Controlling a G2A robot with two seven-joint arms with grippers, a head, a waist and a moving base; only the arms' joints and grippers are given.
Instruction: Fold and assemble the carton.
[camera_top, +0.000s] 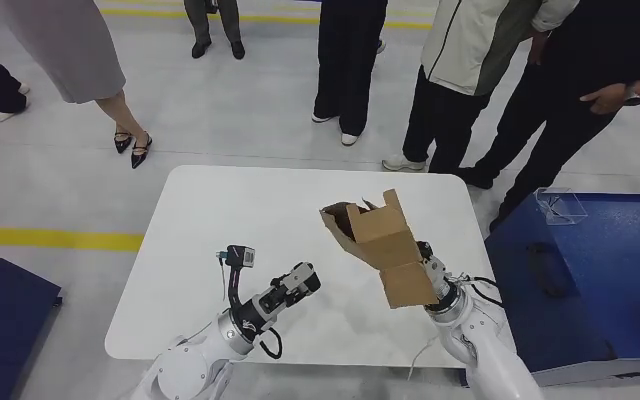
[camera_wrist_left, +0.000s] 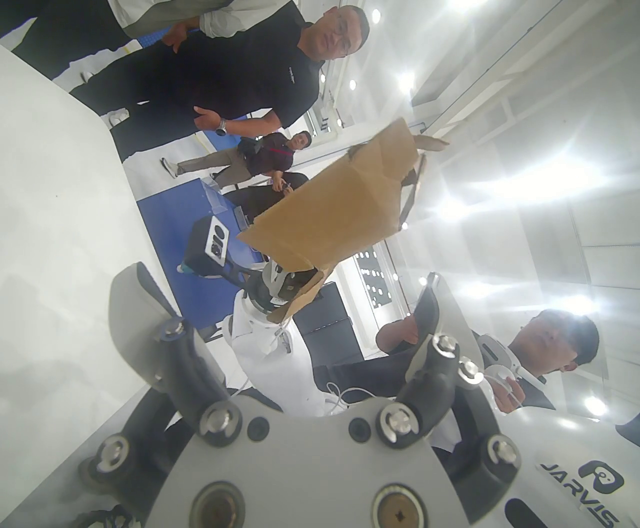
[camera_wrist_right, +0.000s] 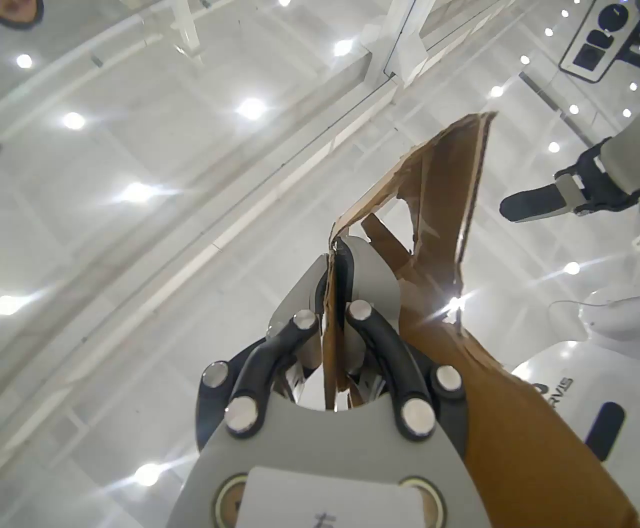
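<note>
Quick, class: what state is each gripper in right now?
Left gripper: open, fingers spread, holding nothing.
Right gripper: closed on an edge of the carton.

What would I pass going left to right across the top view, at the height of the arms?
Left gripper, open and empty → cardboard carton, held aloft → blue surface at the far right.
</note>
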